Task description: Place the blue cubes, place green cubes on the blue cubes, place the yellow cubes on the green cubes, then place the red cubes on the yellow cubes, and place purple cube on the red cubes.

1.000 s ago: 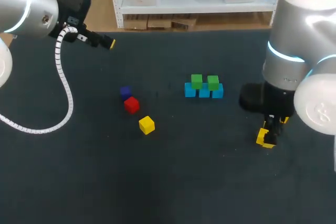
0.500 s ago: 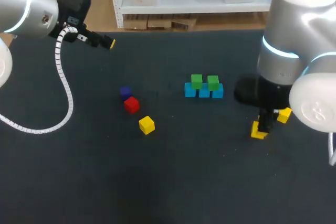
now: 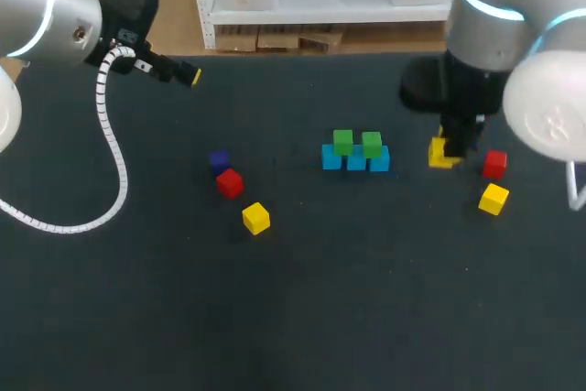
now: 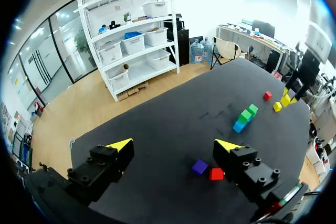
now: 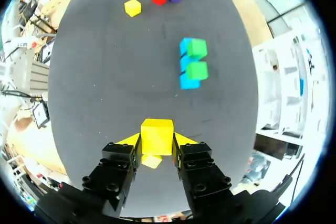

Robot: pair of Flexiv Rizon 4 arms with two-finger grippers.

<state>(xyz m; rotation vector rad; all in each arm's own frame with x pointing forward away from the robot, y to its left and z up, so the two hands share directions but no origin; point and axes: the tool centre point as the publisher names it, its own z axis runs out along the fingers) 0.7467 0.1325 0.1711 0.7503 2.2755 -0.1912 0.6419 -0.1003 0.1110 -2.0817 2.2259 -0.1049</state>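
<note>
In the head view, your right arm [image 3: 499, 34] hangs just right of the three blue cubes [image 3: 355, 161], its jaws closed on the held yellow cube [image 3: 440, 155]. Two green cubes [image 3: 357, 143] already sit on the blue row, so I judge you are at the yellow layer. A right red cube [image 3: 494, 163] and a right yellow cube [image 3: 493, 199] lie on the surface [image 3: 366, 318] close by. A purple cube [image 3: 218, 161], a left red cube [image 3: 229, 183] and a left yellow cube [image 3: 256, 218] lie well apart on the other side. Your left arm [image 3: 50, 6] hangs over the far corner.

In the left wrist view, that arm's jaws stand wide with nothing between them. The purple cube and left red cube lie just beside one finger, and the stack is far ahead.

In the right wrist view, the held yellow cube fills the gap between the fingers, gripped from both sides. The green cubes are straight ahead. Next, carry it over them, centre it, lower gently and release without nudging the pair.
</note>
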